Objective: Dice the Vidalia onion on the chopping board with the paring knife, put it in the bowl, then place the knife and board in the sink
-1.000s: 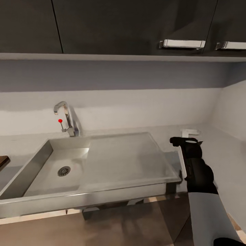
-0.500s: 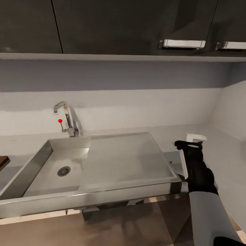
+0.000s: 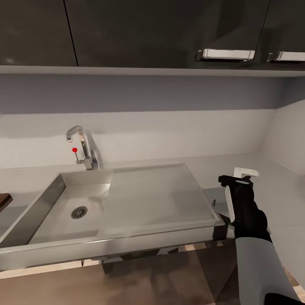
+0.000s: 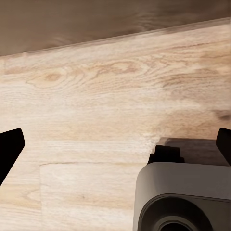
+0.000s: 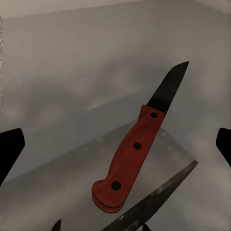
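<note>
The paring knife (image 5: pixel 132 154), red-handled with a short dark blade, lies flat on the grey countertop (image 3: pixel 279 199), beside a dark, pointed metallic object. My right gripper (image 3: pixel 242 174) hovers over the countertop just right of the sink (image 3: pixel 148 199). It is open, with its dark fingertips (image 5: pixel 9 149) spread wide to either side of the knife and not touching it. The sink's basin with its round drain (image 3: pixel 79 212) lies to the left. A dark corner of the chopping board (image 3: pixel 2 199) shows at the far left. My left gripper (image 4: pixel 115 147) is open over the wooden floor. The Vidalia onion and the bowl are out of view.
A chrome faucet (image 3: pixel 80 146) with a red knob stands behind the basin. Dark wall cabinets (image 3: pixel 169 34) with bar handles hang overhead. A side wall (image 3: pixel 290 135) closes the countertop on the right. Part of my own base (image 4: pixel 183 197) shows over the floor.
My right gripper has moved to the right and slightly nearer along the countertop, away from the sink's edge. The sink and faucet stay where they were.
</note>
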Tool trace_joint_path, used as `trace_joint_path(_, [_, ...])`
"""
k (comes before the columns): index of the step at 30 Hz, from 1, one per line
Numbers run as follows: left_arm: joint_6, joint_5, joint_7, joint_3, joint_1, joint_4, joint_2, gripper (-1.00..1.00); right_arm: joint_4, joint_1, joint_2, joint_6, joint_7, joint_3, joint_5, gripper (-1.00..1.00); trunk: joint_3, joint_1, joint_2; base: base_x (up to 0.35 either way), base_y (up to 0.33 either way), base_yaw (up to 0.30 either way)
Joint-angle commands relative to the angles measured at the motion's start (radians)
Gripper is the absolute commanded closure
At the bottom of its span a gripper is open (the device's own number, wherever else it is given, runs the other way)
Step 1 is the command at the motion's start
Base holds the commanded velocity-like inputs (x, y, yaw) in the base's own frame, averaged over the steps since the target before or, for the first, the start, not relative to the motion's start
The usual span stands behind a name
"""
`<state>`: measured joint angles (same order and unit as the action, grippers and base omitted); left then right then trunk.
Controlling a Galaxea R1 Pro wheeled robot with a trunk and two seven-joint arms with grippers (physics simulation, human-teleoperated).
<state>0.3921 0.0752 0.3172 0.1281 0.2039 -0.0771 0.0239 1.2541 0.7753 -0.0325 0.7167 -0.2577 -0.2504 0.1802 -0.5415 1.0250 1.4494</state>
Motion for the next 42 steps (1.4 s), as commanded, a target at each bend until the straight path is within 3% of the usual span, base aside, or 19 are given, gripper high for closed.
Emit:
trace_joint_path(1, [0.007, 0.008, 0.002, 0.008, 0.002, -0.004, 0.001, -1.0, 0.001, 0.001, -0.001, 0.006, 0.003, -0.001, 0.008, -1.0, -0.001, 0.0, 0.001, 0.0, 0.0, 0.0])
trace_joint_path(8, [0.007, 0.008, 0.002, 0.008, 0.001, -0.004, 0.001, -1.0, 0.001, 0.001, -0.001, 0.006, 0.003, -0.003, 0.006, -1.0, -0.003, 0.0, 0.001, 0.0, 0.0, 0.0])
trace_joint_path(18, [0.007, 0.009, 0.002, 0.008, 0.002, -0.004, 0.001, -1.0, 0.001, 0.001, 0.0, 0.006, 0.005, -0.037, 0.005, -1.0, -0.013, 0.0, 0.001, 0.0, 0.0, 0.0])
trace_joint_path(42, [0.006, 0.009, 0.002, 0.008, 0.001, -0.004, 0.001, -1.0, 0.001, 0.001, -0.001, 0.006, 0.006, -0.035, 0.005, -1.0, -0.036, 0.0, 0.001, 0.019, 0.0, 0.0])
